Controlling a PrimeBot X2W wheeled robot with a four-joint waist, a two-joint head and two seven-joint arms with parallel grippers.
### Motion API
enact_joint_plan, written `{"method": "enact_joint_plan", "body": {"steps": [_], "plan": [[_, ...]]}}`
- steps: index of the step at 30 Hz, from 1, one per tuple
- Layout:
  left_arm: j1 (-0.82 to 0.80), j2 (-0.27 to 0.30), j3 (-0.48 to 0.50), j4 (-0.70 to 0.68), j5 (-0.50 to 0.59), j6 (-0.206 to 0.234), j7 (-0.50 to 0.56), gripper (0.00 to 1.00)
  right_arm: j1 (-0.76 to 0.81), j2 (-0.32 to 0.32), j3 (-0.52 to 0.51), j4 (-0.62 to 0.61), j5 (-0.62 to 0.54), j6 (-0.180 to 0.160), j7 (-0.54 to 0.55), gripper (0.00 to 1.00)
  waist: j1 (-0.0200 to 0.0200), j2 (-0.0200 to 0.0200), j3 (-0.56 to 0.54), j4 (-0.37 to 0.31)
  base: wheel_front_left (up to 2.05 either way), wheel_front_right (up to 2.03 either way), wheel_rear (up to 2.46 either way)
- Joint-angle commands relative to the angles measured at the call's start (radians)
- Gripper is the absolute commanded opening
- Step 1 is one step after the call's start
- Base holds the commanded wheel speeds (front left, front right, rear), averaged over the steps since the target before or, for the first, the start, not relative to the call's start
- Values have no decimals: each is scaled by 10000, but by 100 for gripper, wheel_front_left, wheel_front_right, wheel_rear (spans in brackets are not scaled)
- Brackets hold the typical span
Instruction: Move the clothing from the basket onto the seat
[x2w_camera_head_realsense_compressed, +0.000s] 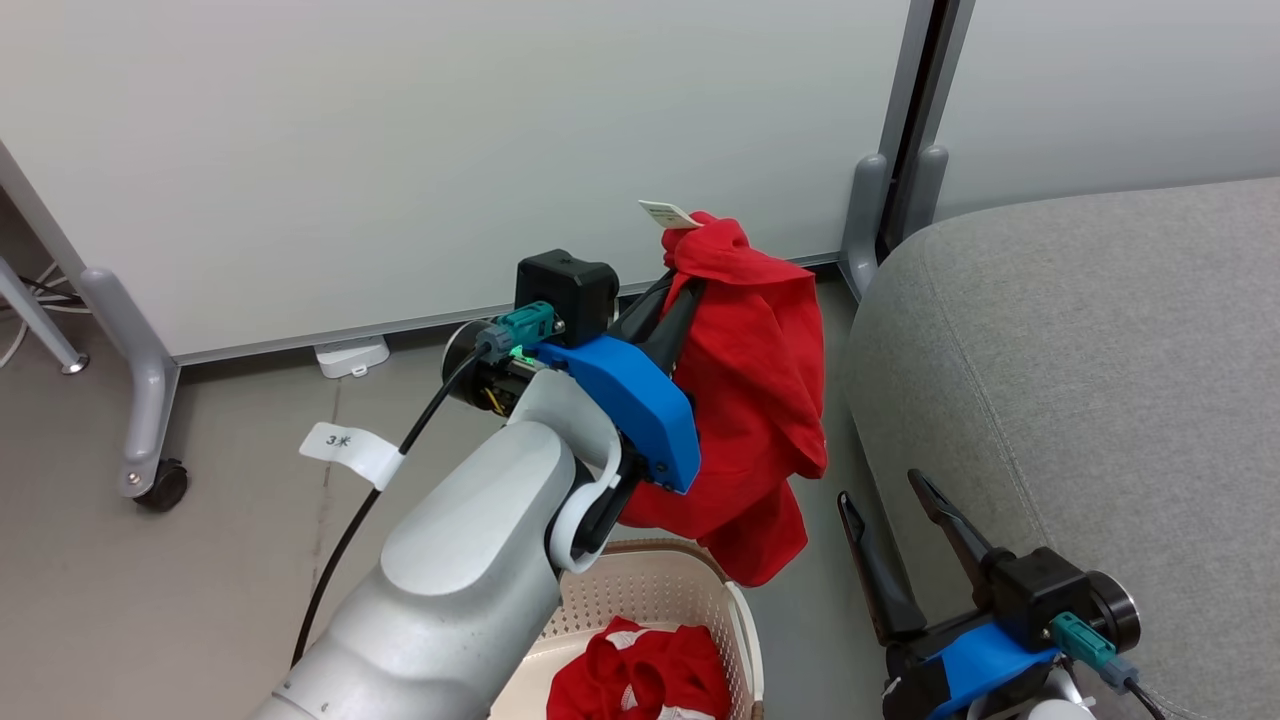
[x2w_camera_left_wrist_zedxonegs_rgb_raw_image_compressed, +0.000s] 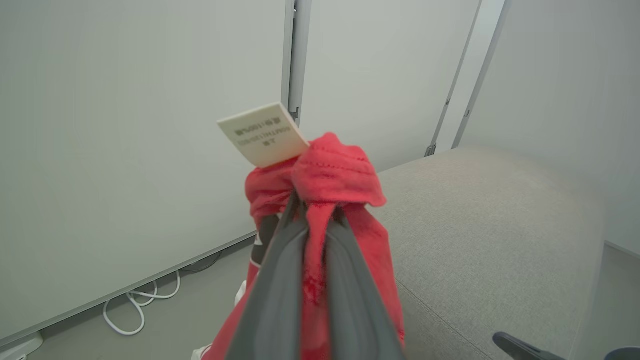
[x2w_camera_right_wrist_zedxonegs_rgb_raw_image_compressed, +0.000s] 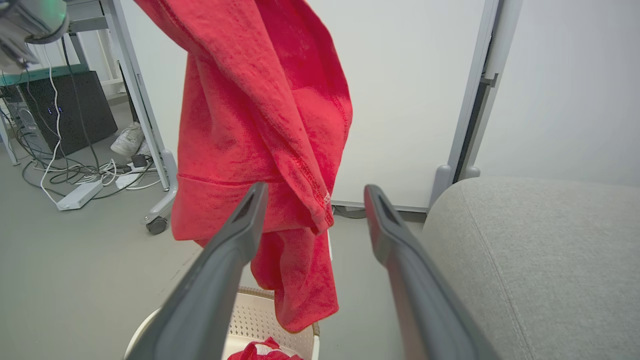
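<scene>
Grey floor (x2w_camera_head_realsense_compressed: 230, 560) holds the basket (x2w_camera_head_realsense_compressed: 650, 590). Above it we see our left gripper (x2w_camera_left_wrist_zedxonegs_rgb_raw_image_compressed: 315, 206) pinching a red garment (x2w_camera_head_realsense_compressed: 760, 380); beside it our right gripper (x2w_camera_head_realsense_compressed: 883, 490) is open.

Bright, even, soft light everywhere I look; shadows are faint. My left gripper (x2w_camera_left_wrist_zedxonegs_rgb_raw_image_compressed: 314, 210), rising from 6 o'clock, blurs near the lens. At 2 o'clock the panel frame (x2w_camera_right_wrist_zedxonegs_rgb_raw_image_compressed: 481, 100) leans.
</scene>
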Motion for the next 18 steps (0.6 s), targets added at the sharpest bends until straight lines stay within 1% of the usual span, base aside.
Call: {"method": "enact_joint_plan", "body": {"steps": [1,9,15,18], "plan": [[-160,11,-122,47,-151,70,-149,0,114,-29,2,-63,12,5,33,100,0,-1,-27,-48,0,0,0],[-204,9,-556,265,-429,139,-349,0,-41,-27,125,-86,26,5,263,100,0,-1,-21,-106,0,0,0],[-293,7,-889,398,-576,99,-421,0,-722,-29,629,126,-126,5,1076,100,0,-1,38,-106,0,0,0],[-356,9,-1016,389,-661,69,-475,0,-1197,-29,896,331,61,5,1462,100,0,-1,83,-61,0,0,0]]}}
